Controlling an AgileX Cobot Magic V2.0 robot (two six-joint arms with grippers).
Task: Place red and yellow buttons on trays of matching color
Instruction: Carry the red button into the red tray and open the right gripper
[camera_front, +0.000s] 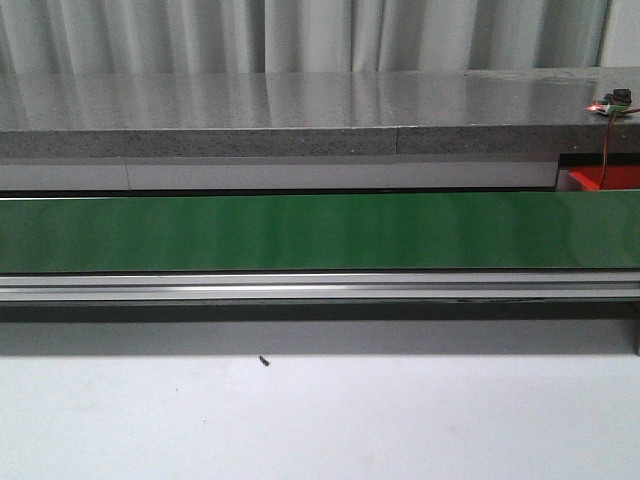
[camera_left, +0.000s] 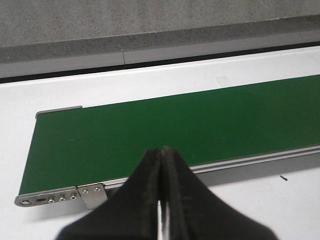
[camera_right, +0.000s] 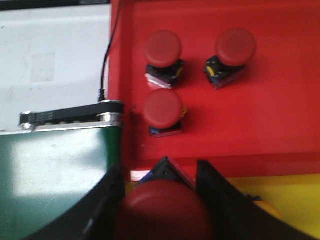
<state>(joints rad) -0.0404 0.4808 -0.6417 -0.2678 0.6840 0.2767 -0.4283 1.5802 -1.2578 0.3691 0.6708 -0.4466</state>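
A long green belt (camera_front: 300, 232) runs across the white table (camera_front: 320, 420). It has a shiny metal rail (camera_front: 320, 286) along its near side. Behind it is a grey stone ledge (camera_front: 280, 110). A thin black wire (camera_right: 107, 55) lies on the table.

belt (camera_front: 300, 232): glossy green | rail (camera_front: 300, 287): brushed metal | tray (camera_right: 280, 110): smooth red plastic

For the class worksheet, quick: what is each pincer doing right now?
Left pincer: closed, empty, above the green belt.
Right pincer: closed on a red button, near the red tray.
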